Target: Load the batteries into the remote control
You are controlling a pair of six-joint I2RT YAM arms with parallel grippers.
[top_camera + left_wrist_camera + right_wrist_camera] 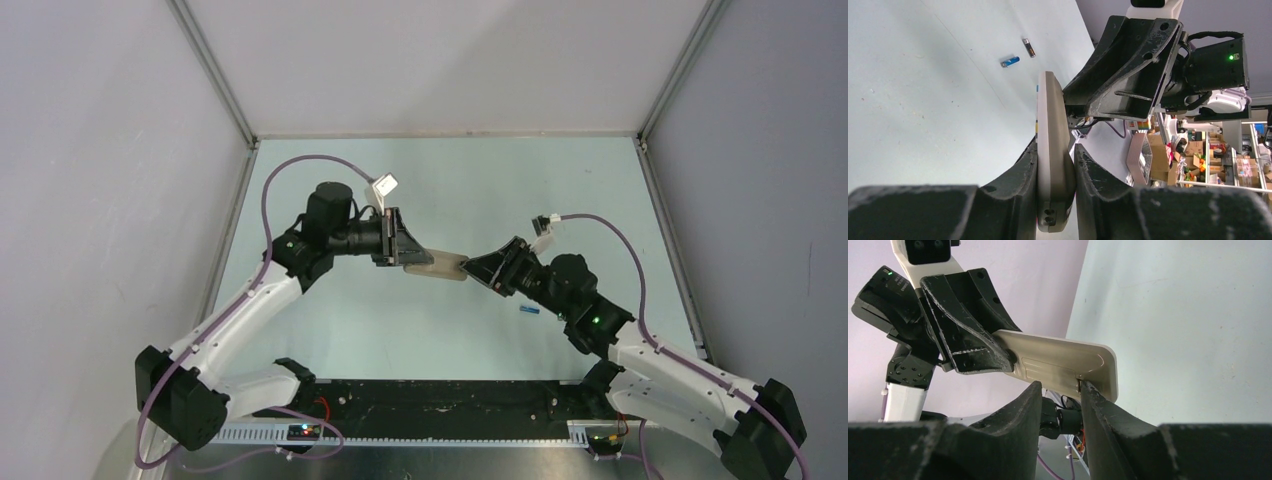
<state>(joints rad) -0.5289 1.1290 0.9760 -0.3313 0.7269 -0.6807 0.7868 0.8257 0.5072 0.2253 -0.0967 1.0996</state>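
While the two arms meet in the middle of the overhead view, the remote control hangs in the air between them, clear of the pale table. The left gripper has it clamped. In the left wrist view its two dark fingers press on either face of the handset at the bottom centre of the frame, and the remote runs edge-on up the middle. Its tan back is turned toward the right side of that frame.

The right gripper comes in from the right of the overhead view and meets the far end of the remote. Seen from its own wrist camera, its jaws stand part way apart with nothing clamped between them. The right-hand fingertip touches the lower edge of the tan back, at the corner of an outlined panel. The other fingertip sits just under that same edge, and I can't tell whether it touches.

Both batteries lie on the table, well apart from the remote. In the upper left of the left wrist view the blue battery and the dark battery lie near each other, not touching. In the overhead view only the blue one shows, right of centre, just beside the right arm's wrist.
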